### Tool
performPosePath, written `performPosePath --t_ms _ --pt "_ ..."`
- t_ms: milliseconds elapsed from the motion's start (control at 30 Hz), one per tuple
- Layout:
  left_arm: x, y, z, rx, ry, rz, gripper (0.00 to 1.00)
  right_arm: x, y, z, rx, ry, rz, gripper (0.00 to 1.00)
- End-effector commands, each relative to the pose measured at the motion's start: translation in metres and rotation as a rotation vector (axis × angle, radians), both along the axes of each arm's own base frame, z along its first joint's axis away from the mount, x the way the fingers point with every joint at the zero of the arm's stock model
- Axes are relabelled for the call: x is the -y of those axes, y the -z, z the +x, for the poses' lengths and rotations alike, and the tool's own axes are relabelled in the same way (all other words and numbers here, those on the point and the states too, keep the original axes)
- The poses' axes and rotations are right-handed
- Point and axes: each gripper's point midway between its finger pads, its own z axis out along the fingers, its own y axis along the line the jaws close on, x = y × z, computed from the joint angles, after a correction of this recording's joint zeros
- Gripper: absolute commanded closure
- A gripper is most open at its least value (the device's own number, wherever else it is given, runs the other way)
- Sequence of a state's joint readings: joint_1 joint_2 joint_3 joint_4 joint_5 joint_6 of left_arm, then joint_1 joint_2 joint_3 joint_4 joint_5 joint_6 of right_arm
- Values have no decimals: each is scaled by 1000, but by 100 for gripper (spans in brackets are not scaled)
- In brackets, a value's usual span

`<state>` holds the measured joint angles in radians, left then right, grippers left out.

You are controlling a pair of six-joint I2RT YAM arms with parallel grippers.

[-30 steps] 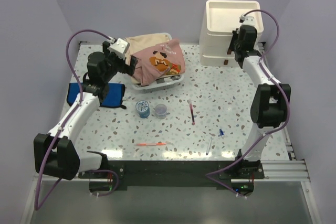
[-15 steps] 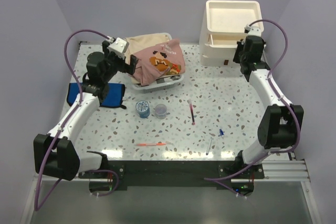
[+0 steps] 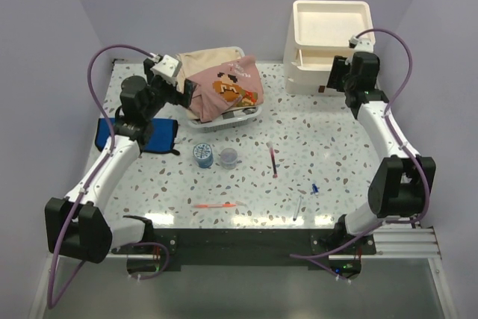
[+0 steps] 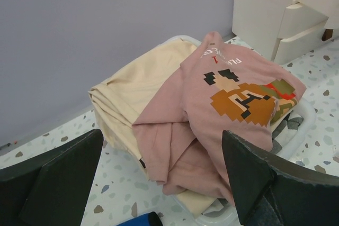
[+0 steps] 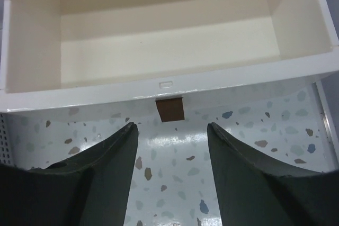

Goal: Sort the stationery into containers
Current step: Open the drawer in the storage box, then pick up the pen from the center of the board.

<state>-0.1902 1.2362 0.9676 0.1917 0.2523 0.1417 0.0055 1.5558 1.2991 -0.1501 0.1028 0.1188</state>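
Looking from above, you find the drawer unit (image 3: 295, 24) at 1 o'clock on the table (image 3: 336, 147), with its upper drawer (image 5: 159, 41) standing pulled out. Your right gripper (image 5: 171, 130) faces this drawer with the jaws apart and holds nothing. The brown handle (image 5: 170, 109) sits just beyond the tips at 12 o'clock, not touched. Your left gripper (image 4: 161, 136) hangs wide open above the clothes (image 4: 222, 109) in the basket (image 4: 309, 116) at 11 o'clock. The tape roll (image 3: 202, 154), cup (image 3: 228, 158) and pens (image 3: 273, 159) lie loose near the centre and toward 6 o'clock.
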Motion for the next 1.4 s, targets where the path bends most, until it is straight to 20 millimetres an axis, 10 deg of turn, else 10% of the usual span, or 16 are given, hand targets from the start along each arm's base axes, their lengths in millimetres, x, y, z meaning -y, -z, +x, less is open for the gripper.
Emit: performPosePath --t_ms 0,400,867,1033,1233,1367 --pt "0 -42 -9 92 26 6 1 -16 -49 -31 35 -97 26 40" --pt "23 -26 -77 72 315 258 1 -83 2 -137 -116 -621 -5 37" --pt "23 84 -221 -131 855 579 4 -95 6 -226 -213 -1026 -222 36" --pt "25 105 -239 -230 917 562 7 -103 20 -233 -213 -1075 -193 36" --pt "26 117 -221 -303 849 557 8 -109 42 -196 -320 -867 -100 38" --pt "30 110 -206 -306 792 531 8 -149 71 -181 -344 -862 -169 38"
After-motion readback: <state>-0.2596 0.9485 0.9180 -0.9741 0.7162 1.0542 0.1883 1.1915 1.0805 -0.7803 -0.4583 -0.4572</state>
